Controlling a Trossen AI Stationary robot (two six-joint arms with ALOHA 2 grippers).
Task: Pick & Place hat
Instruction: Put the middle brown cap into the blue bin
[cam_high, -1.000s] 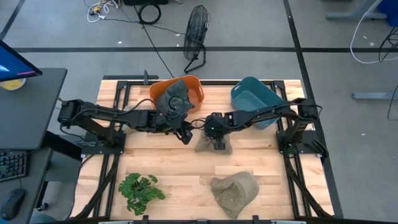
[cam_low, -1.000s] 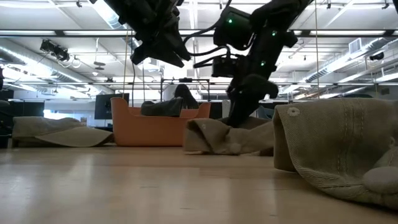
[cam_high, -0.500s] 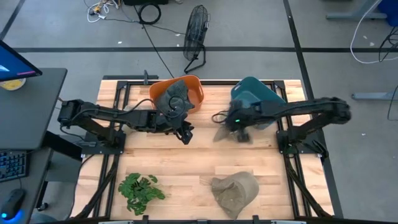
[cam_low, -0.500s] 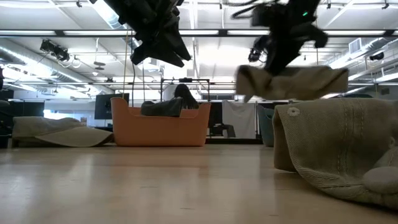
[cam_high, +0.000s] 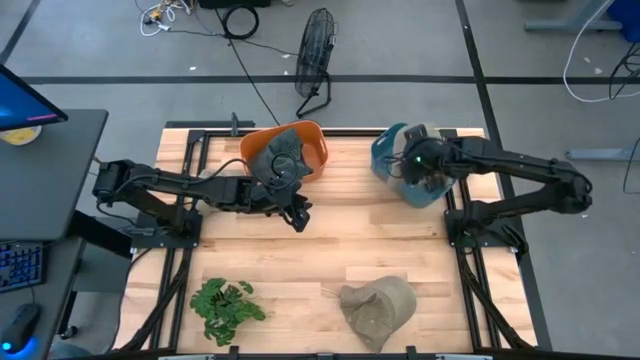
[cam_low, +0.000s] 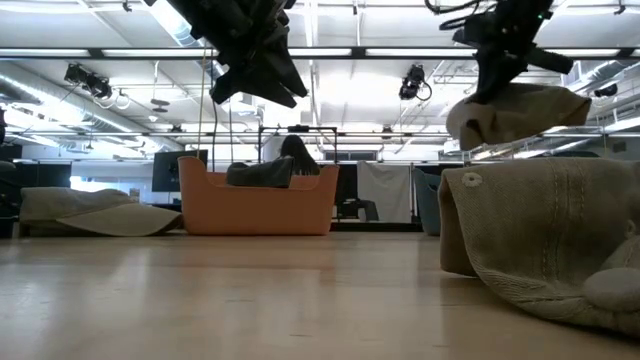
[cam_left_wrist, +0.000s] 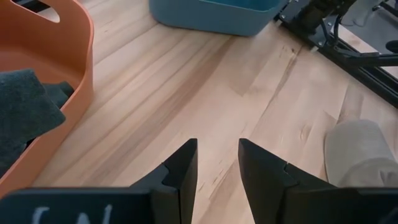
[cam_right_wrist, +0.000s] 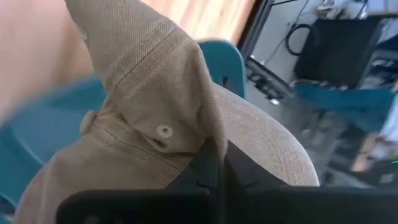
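My right gripper (cam_high: 421, 168) is shut on a tan cloth hat (cam_low: 515, 112) above the teal bin (cam_high: 386, 158); in the right wrist view the hat (cam_right_wrist: 149, 118) fills the picture in front of the bin (cam_right_wrist: 37, 118). My left gripper (cam_high: 298, 214) hangs open in the air beside the orange bin (cam_high: 312, 140), over bare wood (cam_left_wrist: 217, 163). A grey hat (cam_high: 283, 158) lies in the orange bin. A second tan hat (cam_high: 378, 308) lies crumpled on the table near its near edge. My right gripper pinches a raised fold of the tan hat's cloth (cam_right_wrist: 204, 138) between its two shut fingers, close to a snap button. It comes at the hat from above. The hat hangs below the fingers (cam_low: 500, 70), lifted clear, over the teal bin.
A green leafy plant (cam_high: 228, 305) lies at the table's near left. The second tan hat (cam_low: 550, 240) stands large before the low camera. A floor fan (cam_high: 314, 60) stands beyond the far edge. Bare wood lies between the two bins and across the middle.
My right gripper has lifted the tan hat off the middle of the table and carried it up and toward the far right, until it hangs over the teal bin. The hat went from lying on the wood to hanging clear. My left arm has kept still.
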